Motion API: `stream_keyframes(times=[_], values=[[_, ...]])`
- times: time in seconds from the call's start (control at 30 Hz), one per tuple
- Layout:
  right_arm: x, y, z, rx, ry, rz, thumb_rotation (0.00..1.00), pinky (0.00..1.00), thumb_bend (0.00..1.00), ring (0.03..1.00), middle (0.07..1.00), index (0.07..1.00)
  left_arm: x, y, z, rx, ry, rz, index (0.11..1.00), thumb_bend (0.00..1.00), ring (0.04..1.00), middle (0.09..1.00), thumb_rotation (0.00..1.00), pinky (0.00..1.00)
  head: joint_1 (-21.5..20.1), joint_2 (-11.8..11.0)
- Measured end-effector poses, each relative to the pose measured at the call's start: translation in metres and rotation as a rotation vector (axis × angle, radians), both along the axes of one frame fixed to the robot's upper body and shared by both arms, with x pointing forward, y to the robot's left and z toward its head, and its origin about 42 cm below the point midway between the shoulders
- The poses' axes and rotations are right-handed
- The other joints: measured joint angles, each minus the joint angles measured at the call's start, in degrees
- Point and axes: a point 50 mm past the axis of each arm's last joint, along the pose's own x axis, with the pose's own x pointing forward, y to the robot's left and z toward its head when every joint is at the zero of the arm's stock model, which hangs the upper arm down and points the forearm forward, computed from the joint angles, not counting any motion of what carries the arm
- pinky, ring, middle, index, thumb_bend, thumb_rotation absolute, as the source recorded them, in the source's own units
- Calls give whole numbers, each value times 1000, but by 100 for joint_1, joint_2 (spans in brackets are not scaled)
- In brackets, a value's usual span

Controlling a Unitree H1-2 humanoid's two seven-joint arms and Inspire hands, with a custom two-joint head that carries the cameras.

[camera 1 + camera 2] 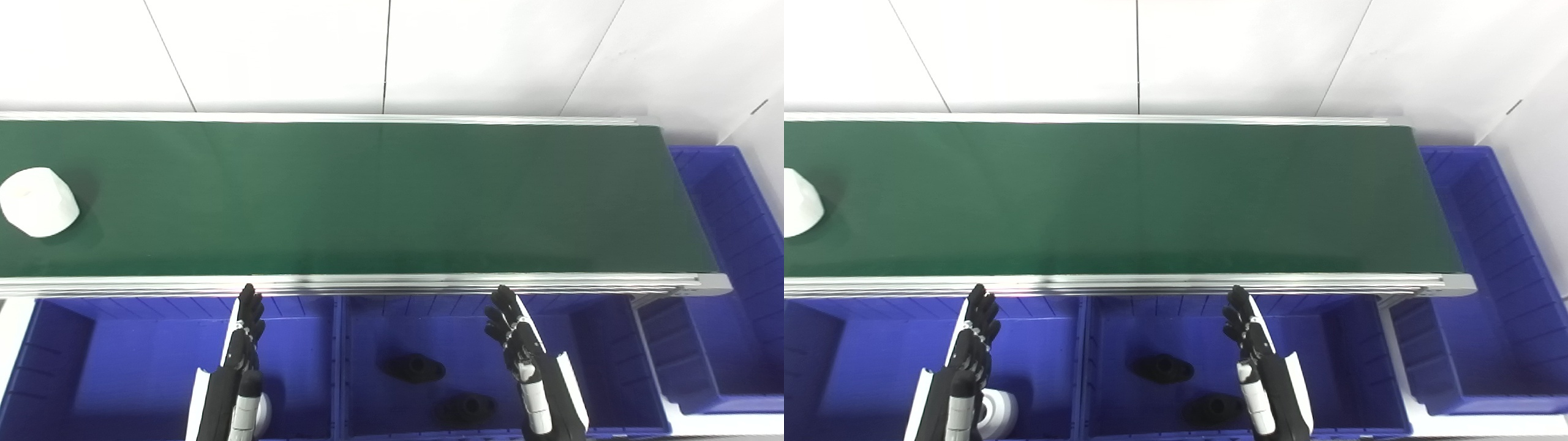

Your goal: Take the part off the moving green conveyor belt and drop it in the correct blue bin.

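Observation:
A white, rounded part [38, 202] lies on the green conveyor belt [367, 196] at its far left end; the right eye view cuts it off at the edge [799, 203]. My left hand [247, 334] is open and empty over the left blue bin [122, 367], just below the belt's near rail. My right hand [513, 334] is open and empty over the middle blue bin [588, 367]. Both hands are far to the right of the part.
Two black parts [415, 368] [465, 407] lie in the middle bin. A white part [998, 413] lies in the left bin beside my left arm. Another blue bin [735, 245] stands past the belt's right end. A white wall is behind the belt.

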Motion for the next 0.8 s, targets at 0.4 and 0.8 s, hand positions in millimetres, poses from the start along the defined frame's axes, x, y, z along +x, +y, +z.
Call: stream_keyframes(times=[0.4,0.8], values=[[0,-1,0,-2,0,0,997,923,848,942,959,977,0,0,0,-1,0,0,1000,714,1000,1000,1000,1000,-9,35],[0,-1,0,-1,0,-2,989,924,835,943,958,978,0,-1,0,-5,-1,0,1000,718,1000,1000,1000,1000,0,26]])
